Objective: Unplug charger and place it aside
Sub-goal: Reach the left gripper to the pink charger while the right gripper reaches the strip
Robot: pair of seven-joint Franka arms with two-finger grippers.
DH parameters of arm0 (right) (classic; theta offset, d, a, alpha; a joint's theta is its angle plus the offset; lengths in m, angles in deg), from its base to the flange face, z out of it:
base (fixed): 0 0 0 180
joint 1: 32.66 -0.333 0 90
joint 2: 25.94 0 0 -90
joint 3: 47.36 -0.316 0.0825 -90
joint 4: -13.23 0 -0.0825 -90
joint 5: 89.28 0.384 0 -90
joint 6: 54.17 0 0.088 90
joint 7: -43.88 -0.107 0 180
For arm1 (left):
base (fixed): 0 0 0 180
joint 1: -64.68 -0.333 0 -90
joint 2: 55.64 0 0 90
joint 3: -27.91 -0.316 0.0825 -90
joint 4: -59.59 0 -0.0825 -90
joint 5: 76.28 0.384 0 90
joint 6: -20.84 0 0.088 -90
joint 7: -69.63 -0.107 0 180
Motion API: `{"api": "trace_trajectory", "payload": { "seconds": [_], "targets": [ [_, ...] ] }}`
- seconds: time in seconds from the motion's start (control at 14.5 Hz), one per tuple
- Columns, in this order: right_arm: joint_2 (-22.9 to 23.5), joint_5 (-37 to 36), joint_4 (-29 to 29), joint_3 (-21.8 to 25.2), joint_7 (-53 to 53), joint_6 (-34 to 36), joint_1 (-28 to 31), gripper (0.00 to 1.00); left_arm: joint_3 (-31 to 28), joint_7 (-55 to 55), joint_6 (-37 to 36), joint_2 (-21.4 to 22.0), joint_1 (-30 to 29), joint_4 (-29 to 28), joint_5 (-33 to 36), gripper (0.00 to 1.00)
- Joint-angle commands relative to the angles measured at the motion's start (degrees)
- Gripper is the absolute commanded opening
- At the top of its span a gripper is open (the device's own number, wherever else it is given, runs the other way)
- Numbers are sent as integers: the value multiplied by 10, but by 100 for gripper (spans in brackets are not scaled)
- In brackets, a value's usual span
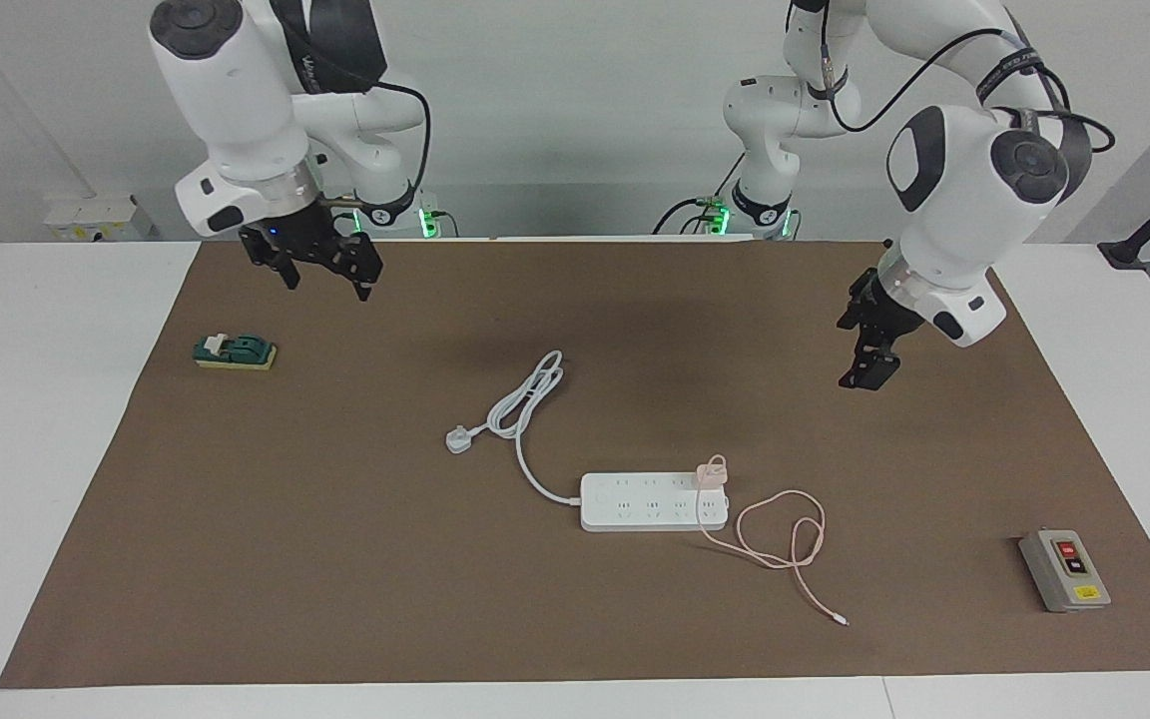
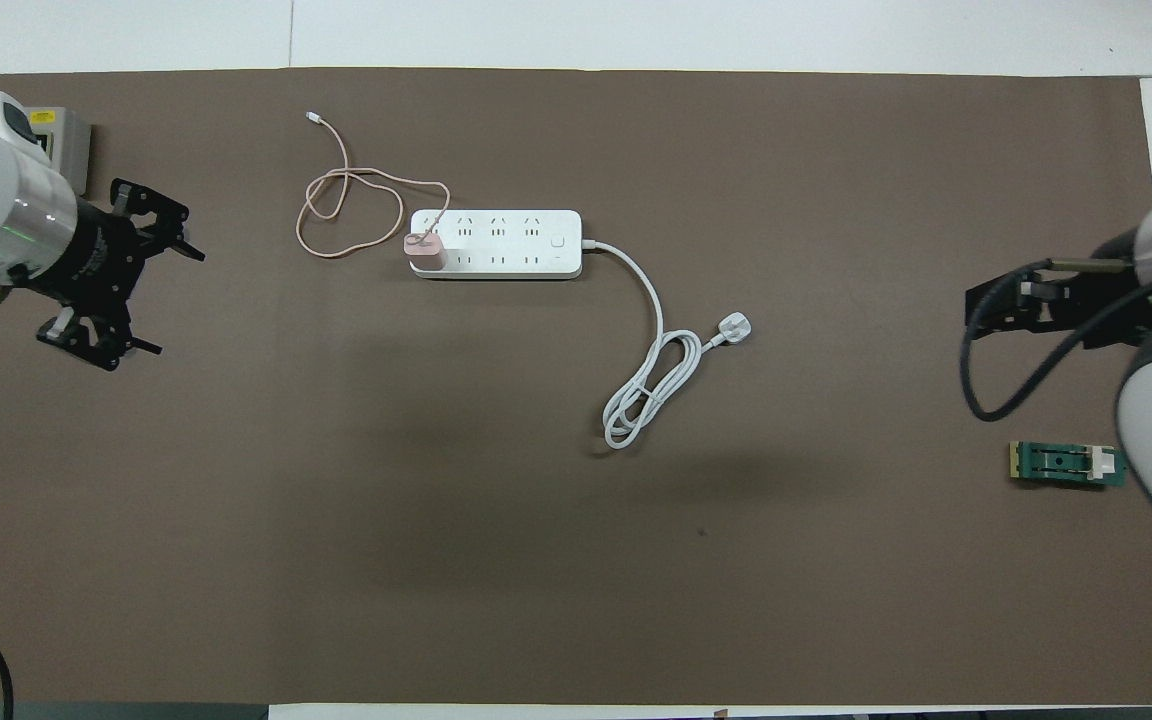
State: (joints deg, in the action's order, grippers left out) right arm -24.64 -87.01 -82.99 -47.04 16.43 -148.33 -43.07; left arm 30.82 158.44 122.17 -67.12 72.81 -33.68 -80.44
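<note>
The charger (image 1: 712,471) is a small pale pink cube plugged into the white power strip (image 1: 650,502) at the strip's end toward the left arm. It also shows in the overhead view (image 2: 425,251), as does the strip (image 2: 496,243). Its thin pink cable (image 1: 785,529) loops on the mat and ends in a small white connector (image 1: 841,622) farther from the robots. My left gripper (image 1: 862,371) is open and empty, raised over bare mat toward the left arm's end (image 2: 176,302). My right gripper (image 1: 325,280) is open and empty, raised near its base (image 2: 976,312).
The strip's thick white cord (image 1: 525,399) coils nearer the robots and ends in a loose plug (image 1: 458,439). A grey box with red and black buttons (image 1: 1064,571) lies at the left arm's end. A green and white block (image 1: 234,352) lies at the right arm's end.
</note>
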Motion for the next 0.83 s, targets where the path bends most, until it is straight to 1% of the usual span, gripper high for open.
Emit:
{"api": "trace_trajectory", "payload": {
  "seconds": [0.0,0.14,0.28,0.34,0.41,0.48,0.55,0.62,0.76],
  "targets": [
    [55,41,2,1,-136,-57,-34,100,-8,108,60,-39,25,8,-6,100],
    [91,64,3,1,-225,-107,-64,100,-9,158,89,-69,51,9,-1,100],
    [134,105,3,1,-303,-179,-89,100,-10,210,122,-93,65,6,-1,100],
    [155,122,10,1,-346,-199,-102,100,-10,231,131,-120,69,12,1,100],
    [198,141,43,1,-394,-212,-120,100,-11,236,154,-132,83,11,13,100],
    [234,145,75,2,-433,-225,-133,100,-11,236,163,-133,87,9,17,100],
    [265,145,101,1,-470,-237,-144,100,-11,237,166,-137,89,10,15,100],
    [295,148,126,1,-503,-252,-152,100,-11,239,164,-149,94,13,15,100],
    [338,190,145,1,-548,-302,-166,100,-14,255,168,-184,114,44,16,100]
  ]
}}
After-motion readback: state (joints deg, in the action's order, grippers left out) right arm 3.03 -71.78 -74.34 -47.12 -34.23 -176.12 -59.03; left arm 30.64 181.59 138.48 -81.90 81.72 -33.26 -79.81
